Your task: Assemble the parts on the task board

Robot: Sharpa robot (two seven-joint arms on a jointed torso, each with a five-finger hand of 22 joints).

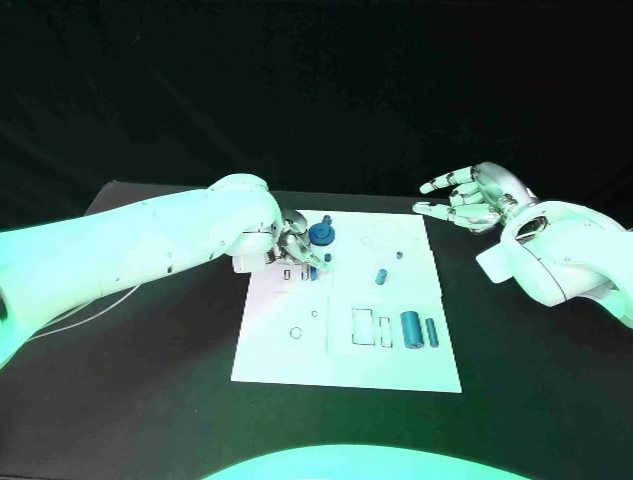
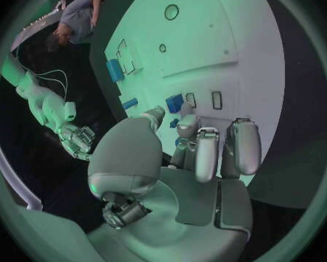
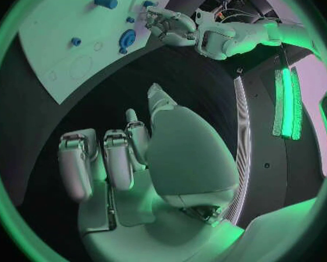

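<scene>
My left hand works at the far left of the task board while my right hand waits off to the side.

The black table (image 1: 143,400) carries the white task board (image 1: 348,355) at its middle. My left hand (image 1: 290,250) lies over the board's far left part, fingers curled down by a round blue part (image 1: 321,235) and a small blue piece (image 2: 174,103) near my fingertips (image 2: 152,115); I cannot tell whether I am actually pinching anything. My right hand (image 1: 470,200) hangs above the bare table just past the board's far right corner, fingers spread and holding nothing. On the board, a large blue cylinder (image 1: 410,324) and a thinner blue rod (image 1: 432,333) lie side by side near the right edge, and a small blue peg (image 1: 381,276) lies near the middle, well apart from my left hand.
</scene>
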